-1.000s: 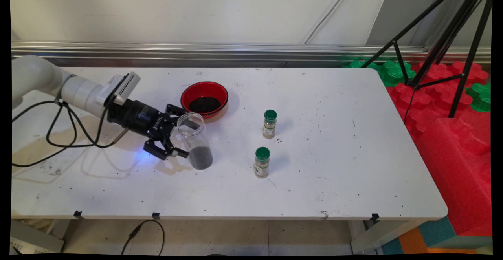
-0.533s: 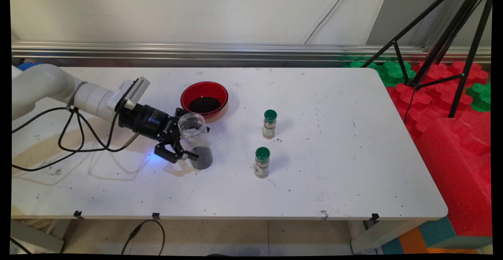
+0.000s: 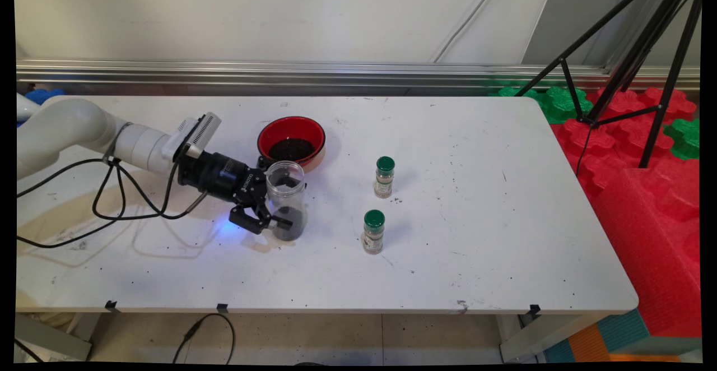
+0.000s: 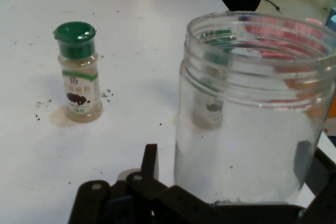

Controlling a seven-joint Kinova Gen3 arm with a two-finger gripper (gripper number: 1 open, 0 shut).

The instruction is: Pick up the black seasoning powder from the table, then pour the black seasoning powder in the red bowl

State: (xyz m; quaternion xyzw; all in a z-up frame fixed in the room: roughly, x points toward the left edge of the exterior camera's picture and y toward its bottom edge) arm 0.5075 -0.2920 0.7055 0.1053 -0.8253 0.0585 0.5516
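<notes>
End effector (image 3: 280,214) marked ROBOTIQ straddles the clear jar (image 3: 286,198).

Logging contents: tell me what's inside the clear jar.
The jar has no lid; dark granules fill its bottom part in the main view. The hand view doesn't show them: the end effector covers the base.

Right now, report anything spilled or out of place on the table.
Dark specks lie scattered on the table, densest around the far spice bottle. A brownish stain marks its left part. The open clear jar at the gripper stands upright.
</notes>
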